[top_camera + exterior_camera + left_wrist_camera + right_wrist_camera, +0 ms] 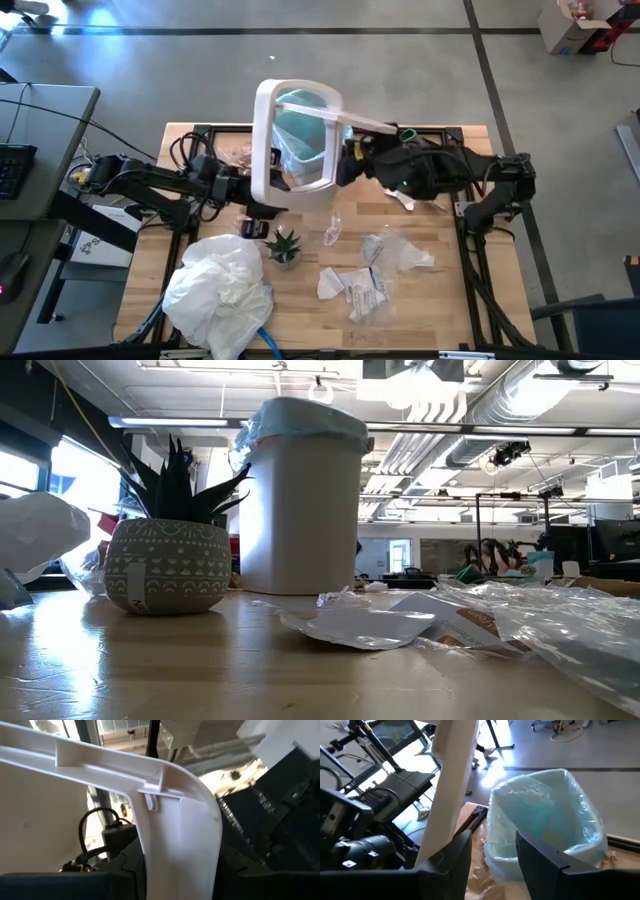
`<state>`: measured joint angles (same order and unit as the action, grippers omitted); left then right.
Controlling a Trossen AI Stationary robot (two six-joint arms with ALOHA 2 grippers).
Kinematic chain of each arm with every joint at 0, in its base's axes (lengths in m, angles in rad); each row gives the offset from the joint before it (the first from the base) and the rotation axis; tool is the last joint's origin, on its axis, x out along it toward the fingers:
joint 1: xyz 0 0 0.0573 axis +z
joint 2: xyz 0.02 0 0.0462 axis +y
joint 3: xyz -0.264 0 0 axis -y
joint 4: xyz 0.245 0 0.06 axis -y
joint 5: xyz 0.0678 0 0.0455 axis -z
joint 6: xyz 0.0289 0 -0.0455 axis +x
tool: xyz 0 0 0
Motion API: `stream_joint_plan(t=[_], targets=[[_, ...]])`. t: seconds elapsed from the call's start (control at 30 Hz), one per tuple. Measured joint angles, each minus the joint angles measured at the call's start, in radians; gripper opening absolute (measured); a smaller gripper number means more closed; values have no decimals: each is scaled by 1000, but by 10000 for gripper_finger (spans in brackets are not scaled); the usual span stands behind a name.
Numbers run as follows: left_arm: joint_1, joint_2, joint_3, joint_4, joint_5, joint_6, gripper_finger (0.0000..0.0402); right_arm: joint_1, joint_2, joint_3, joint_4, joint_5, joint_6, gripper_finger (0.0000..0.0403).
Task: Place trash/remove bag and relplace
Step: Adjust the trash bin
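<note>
Bin (300, 510) stands upright at 12 o'clock on the table (450, 320), lined with the light-blue bag (300, 130); the bag's edge is folded over the bin's lip all round and its mouth is open. A white ring (262, 130), rounded-rectangle in outline, is held tilted above the bin, higher than the bag's edge and apart from it. Left gripper (262, 195) is at the ring's 8 o'clock corner. In the left wrist view the ring's wall sits between the dark fingers (125, 870), which are clamped on it. Right gripper (350, 163) is at the ring's 3 o'clock side. Its fingers (540, 860) stand apart with the bag and brown paper showing in the gap; the ring's bar runs along the outer side of one finger, and I cannot tell whether it touches. Trash: white scraps (362, 288) and clear wrappers (395, 252) lie loose at 5 o'clock from the table's centre, one clear wrapper (331, 230) lies near the centre, and brown paper (236, 154) lies on the table at 9 o'clock of the bin, by its foot. Plant (284, 245) is upright just at 8 o'clock from the centre, apart from the trash. A white crumpled heap (220, 290) fills the 7 o'clock corner, just beside the plant.
</note>
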<state>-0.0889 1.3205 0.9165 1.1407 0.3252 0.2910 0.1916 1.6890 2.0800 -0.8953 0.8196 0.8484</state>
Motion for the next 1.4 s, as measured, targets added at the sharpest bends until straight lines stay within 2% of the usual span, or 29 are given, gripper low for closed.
stream_joint_plan(t=[0.17, 0.4, 0.73, 1.03, 1.4], targets=[[18, 0, 0, -34, -11, 44, 118, 7, -4, 0, -29, 12, -4, 122], [54, -31, -2, -57, -42, 80, 118, 42, -17, 0, -87, 36, 5, 119], [90, -39, -2, -90, -16, 34, 118, 50, -22, 0, -92, 35, -3, 119], [89, -39, -2, -95, -13, 51, 118, 36, -22, 0, -15, -13, -37, 119], [82, 2, -1, -29, 6, 13, 118, -44, 37, -1, 70, -119, -93, 115]])
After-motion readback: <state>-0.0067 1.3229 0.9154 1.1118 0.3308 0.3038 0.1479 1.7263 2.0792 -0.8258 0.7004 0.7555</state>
